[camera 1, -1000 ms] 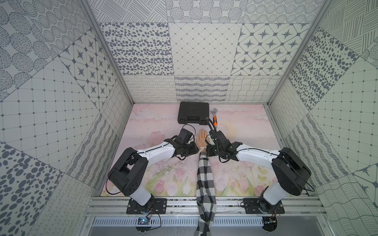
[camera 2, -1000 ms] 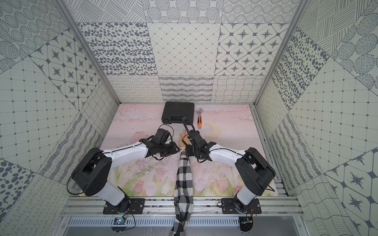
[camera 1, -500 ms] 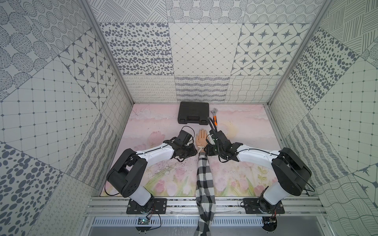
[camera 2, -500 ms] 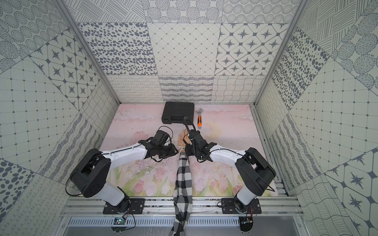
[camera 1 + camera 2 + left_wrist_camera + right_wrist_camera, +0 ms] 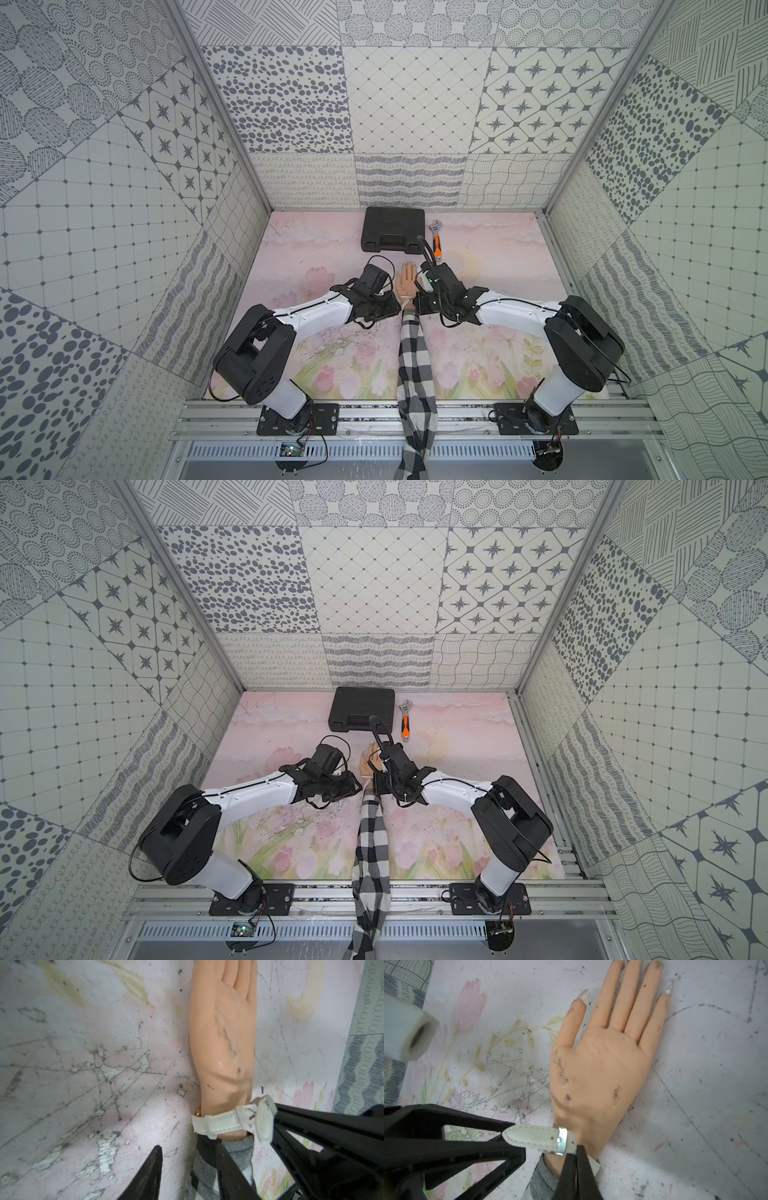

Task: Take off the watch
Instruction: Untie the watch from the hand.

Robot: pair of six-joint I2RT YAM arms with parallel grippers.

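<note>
**Item:** watch (image 5: pixel 222 1124), pale strap, worn round the wrist of the mannequin hand (image 5: pixel 602 1068), just ahead of the cuff of the checked sleeve (image 5: pixel 413 365). Dial hidden from every view.

**Location:** the mannequin hand lies palm up on the surface (image 5: pixel 316 257), between my two arms, with its fingers pointing away from my bases.

**Buckle** (image 5: pixel 562 1140): metal, on the palm side of the wrist, facing up.

**Strap tail** (image 5: pixel 517 1134): juts out from the buckle toward my left arm, raised off the wrist.

**Right gripper** (image 5: pixel 579 1148): jaws closed together, tips against the strap right beside the buckle. The strap is most likely pinched between them.

**Left gripper** (image 5: pixel 189 1147): jaws about half open, low beside the wrist. One finger lies over the sleeve cuff, the other over bare surface next to it. I cannot tell whether they press on the sleeve.

**Also present:** black case (image 5: pixel 392 228) at the far edge of the surface. Wrench (image 5: pixel 437 245) with an orange handle just beside the case. Both lie beyond the mannequin hand's fingertips.
</note>
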